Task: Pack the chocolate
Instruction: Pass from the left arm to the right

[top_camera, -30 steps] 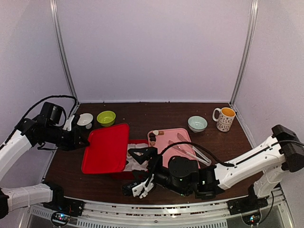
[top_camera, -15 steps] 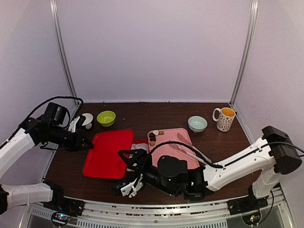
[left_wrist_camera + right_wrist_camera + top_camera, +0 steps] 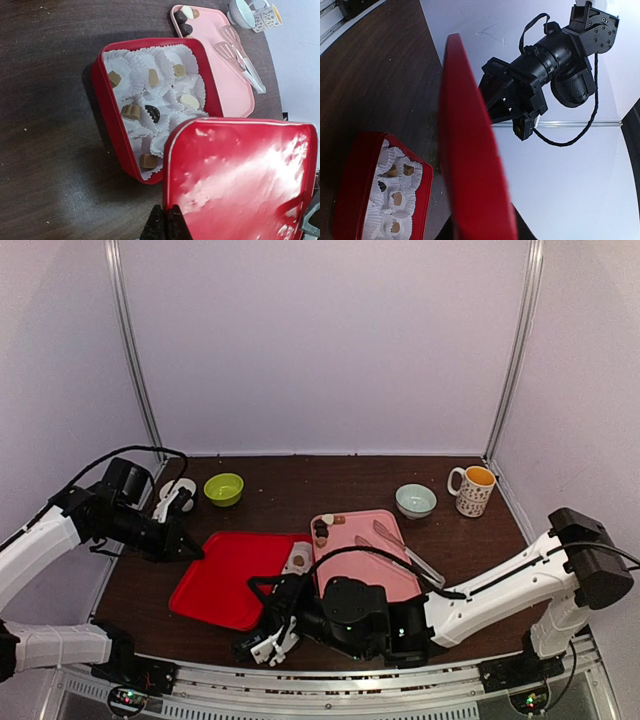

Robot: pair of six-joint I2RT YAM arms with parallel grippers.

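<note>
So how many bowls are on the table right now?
3. A white bowl sits at the far left, a green bowl is just right of it, and a pale blue bowl is next to the mug. The arms may hide more.

You have a dark brown wooden table (image 3: 290,475) with a few pale specks on it. A plain lilac-white back wall (image 3: 320,340) rises behind it and meets the side walls (image 3: 50,350) at slim metal posts (image 3: 135,350). The light is soft and even — a metal rail (image 3: 330,702) runs along the near edge.
</note>
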